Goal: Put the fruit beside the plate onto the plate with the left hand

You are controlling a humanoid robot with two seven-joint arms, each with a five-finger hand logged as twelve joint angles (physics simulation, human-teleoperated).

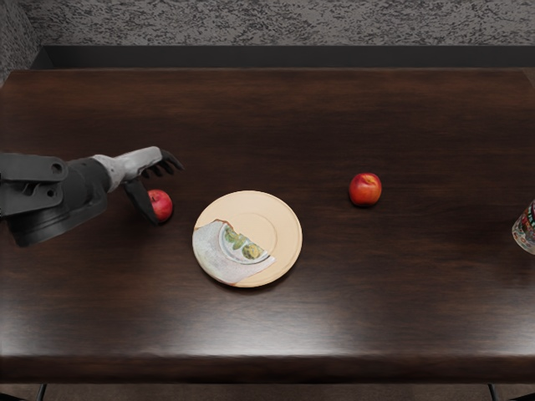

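A small red fruit (pixel 161 204) lies on the dark table just left of the tan plate (pixel 280 225). My left hand (pixel 155 184) reaches in from the left edge and hovers right at this fruit. Its fingers (pixel 167 164) are spread above the fruit and the thumb (pixel 140 203) points down on its left side, not closed around it. A second, larger red fruit (pixel 365 189) sits apart, to the right of the plate. The plate carries a printed picture on its lower left part and no fruit.
A glass or jar (pixel 526 226) shows partly at the right edge of the table. The table's (pixel 267 326) front edge runs along the bottom of the view, and a grey wall stands behind the far edge.
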